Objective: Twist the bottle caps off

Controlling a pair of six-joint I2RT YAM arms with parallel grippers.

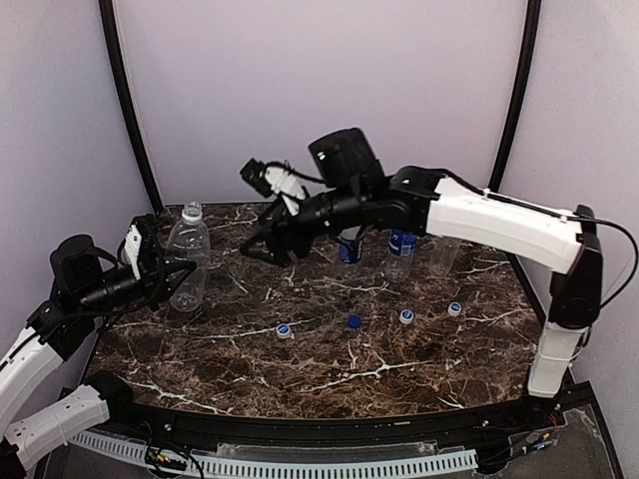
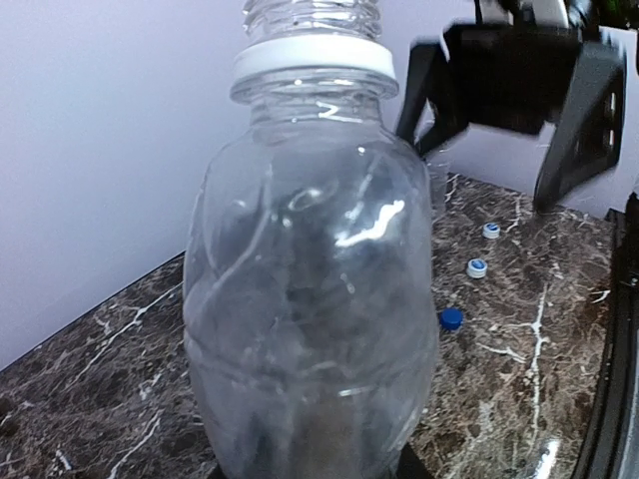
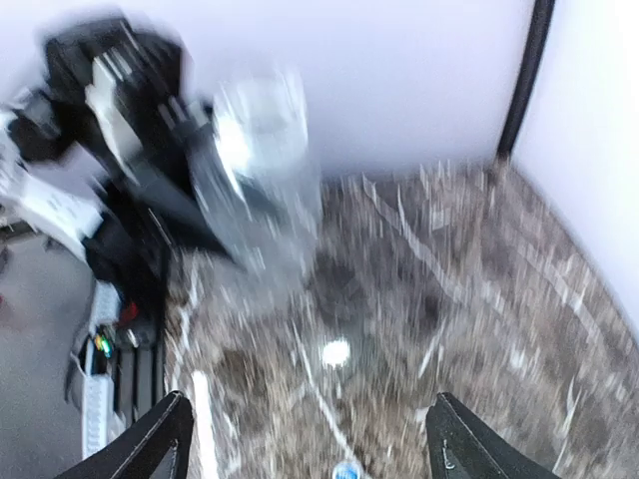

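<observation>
A dark marble desk [image 1: 329, 384], glossy with white veins, sits in a pale-walled booth. The long right arm [image 1: 499, 225], white shell and black joints, reaches across it toward the left. The right hand [image 1: 265, 251] hangs released above the desk, jaws spread with nothing between them, near the bottle [image 1: 188, 261] but apart from it. The left hand [image 1: 172, 271] is clenched low on that bottle's body, holding it upright at the desk's left rear; whether its base rests on the desk I cannot tell. The bottle is clear, thin-walled and ribbed, with dents that catch the light. Its neck [image 2: 312, 15] shows bare screw thread above a white collar [image 2: 312, 62], so its cap looks to be off. More bottles [image 1: 401, 247] stand at the back behind the right arm, two with blue labels. Four small round plastic caps [image 1: 406, 316] lie loose in a row near mid-desk, three pale and one dark blue cap [image 1: 354, 321]. With all four down, the unscrewing looks finished, and what is left is probably passing the bottle to the right hand. The right hand should come to the bottle and close on it. The left should grip lightly, since soft plastic buckles, and see the right hand holding the bottle before letting go.
</observation>
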